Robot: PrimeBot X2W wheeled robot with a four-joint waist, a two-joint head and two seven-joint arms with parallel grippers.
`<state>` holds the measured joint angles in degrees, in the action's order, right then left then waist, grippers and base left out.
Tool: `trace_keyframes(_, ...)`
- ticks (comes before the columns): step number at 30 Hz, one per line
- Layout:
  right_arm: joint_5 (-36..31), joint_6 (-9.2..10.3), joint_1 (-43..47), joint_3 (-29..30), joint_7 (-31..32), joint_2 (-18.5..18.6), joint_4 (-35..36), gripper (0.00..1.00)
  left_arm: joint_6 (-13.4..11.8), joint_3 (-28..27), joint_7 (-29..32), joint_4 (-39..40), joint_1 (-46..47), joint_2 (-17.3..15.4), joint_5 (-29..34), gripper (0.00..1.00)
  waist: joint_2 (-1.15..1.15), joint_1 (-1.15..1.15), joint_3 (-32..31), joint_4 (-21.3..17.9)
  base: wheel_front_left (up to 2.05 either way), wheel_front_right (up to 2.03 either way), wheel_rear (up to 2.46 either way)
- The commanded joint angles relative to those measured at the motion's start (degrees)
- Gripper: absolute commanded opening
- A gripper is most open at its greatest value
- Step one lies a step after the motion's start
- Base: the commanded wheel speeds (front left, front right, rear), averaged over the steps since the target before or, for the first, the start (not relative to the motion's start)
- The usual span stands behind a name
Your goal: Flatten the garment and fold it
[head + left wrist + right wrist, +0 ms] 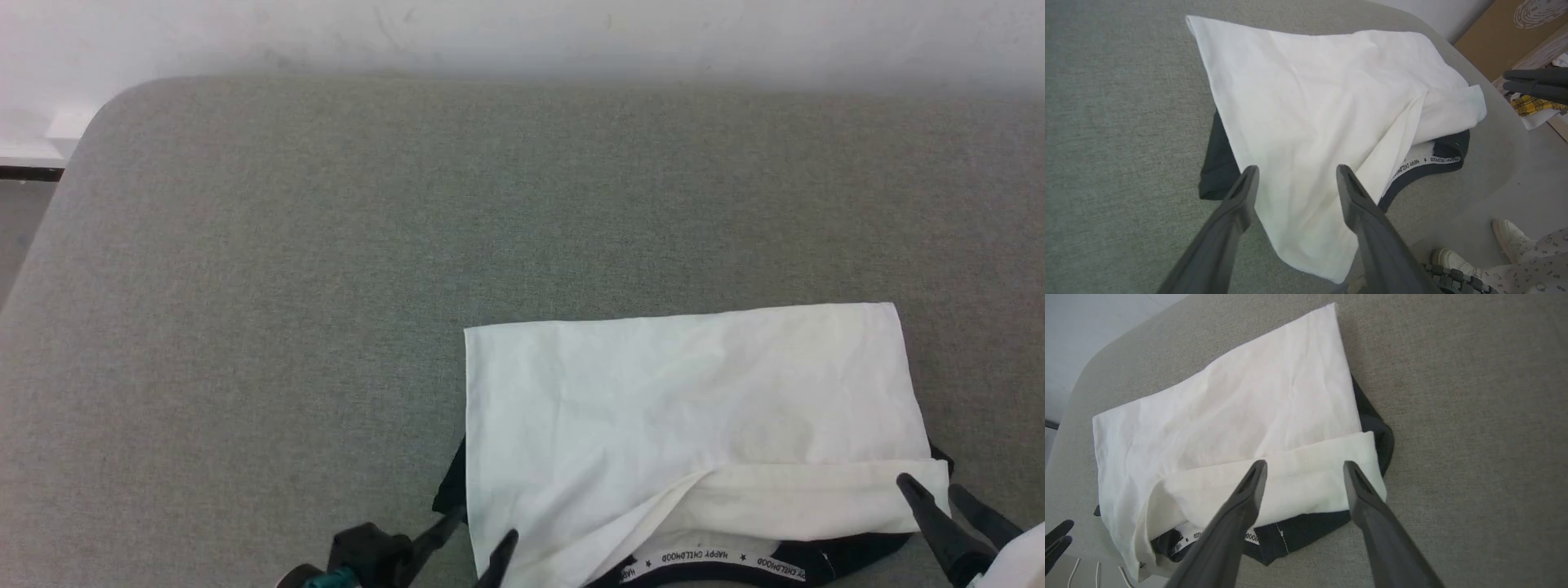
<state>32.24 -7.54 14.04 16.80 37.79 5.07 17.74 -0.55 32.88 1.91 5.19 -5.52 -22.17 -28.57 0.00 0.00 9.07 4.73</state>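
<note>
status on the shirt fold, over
Open, holding nothing: left gripper, right gripper. Shirt folded to a white rectangle on the grey padded surface, black collar poking out the near edge. Person's shoe beside the surface, off the shirt.

The garment (694, 392) lies folded into a rough rectangle on the grey fabric-covered counter (326, 245). It sits close to the counter's near edge, toward its right half, and well clear of its far edge. A plain white panel, lightly creased, faces up and covers most of the bundle. Along the side nearest the counter's near edge, a stitched white hem lies doubled over. There the black collar (857, 545) and its white lettered neck tape (710, 559) show. Black sleeve fabric (451, 490) pokes out from under the white at both ends of that side.
</note>
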Motion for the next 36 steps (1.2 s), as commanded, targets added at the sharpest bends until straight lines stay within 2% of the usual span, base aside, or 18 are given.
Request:
trace_keyframes(1, 0.01, 0.05, -0.39, 0.27, -0.05, -0.27, 0.27, 1.00, -0.22, -0.49, -0.67, 0.18, 0.25, 0.40, -0.53, 1.00, 0.00, 0.00, -0.08, 0.05, 0.00, 0.00, 0.00)
trace_keyframes(5, 1.20, 0.05, -0.98, 2.04, -0.68, -0.55, 2.21, 1.00, -1.90, -3.86, -3.49, 2.73, -0.86, 1.47, -3.27, 1.00, 0.00, 0.00, -0.39, 0.22, 0.00, 0.00, 0.00)
trace_keyframes(9, 2.07, 0.05, -2.81, 5.21, -2.43, -0.87, 4.85, 1.00, -5.01, -8.84, -8.40, 6.70, -1.29, 1.32, -3.12, 1.00, 0.00, 0.00, -0.54, 0.44, 0.00, 0.00, 0.00)
trace_keyframes(15, -2.03, 0.05, -6.79, 8.86, -4.99, -0.37, 4.01, 1.00, -10.91, -13.49, -14.79, 12.26, -0.76, 2.39, 2.14, 1.00, 0.00, 0.00, 0.10, 0.61, 0.00, 0.00, 0.00)
trace_keyframes(20, -5.33, 0.05, -9.55, 7.18, -3.57, 0.71, 0.18, 1.00, -14.83, -15.43, -16.43, 14.53, -0.27, 4.14, 7.23, 1.00, 0.00, 0.00, 1.75, 0.97, 0.00, 0.00, 0.00)
trace_keyframes(24, -7.35, 0.05, -10.78, 5.47, -3.06, 2.64, -4.09, 1.00, -15.34, -14.92, -16.73, 14.42, -0.03, 5.52, 9.24, 1.00, 0.00, 0.00, 3.54, 1.96, 0.00, 0.00, 0.00)
trace_keyframes(29, -8.49, 0.05, -12.12, 4.20, -3.30, 5.08, -9.87, 1.00, -14.68, -14.34, -16.84, 13.60, 0.82, 6.82, 10.01, 1.00, 0.00, 0.00, 5.75, 3.64, 0.00, 0.00, 0.00)
trace_keyframes(36, -4.64, 0.05, -12.55, 0.61, 0.34, 7.72, -13.87, 1.00, -13.74, -14.46, -16.88, 13.07, 1.51, 7.59, 10.33, 1.00, 0.00, 0.00, 7.65, 5.15, 0.00, 0.00, 0.00)
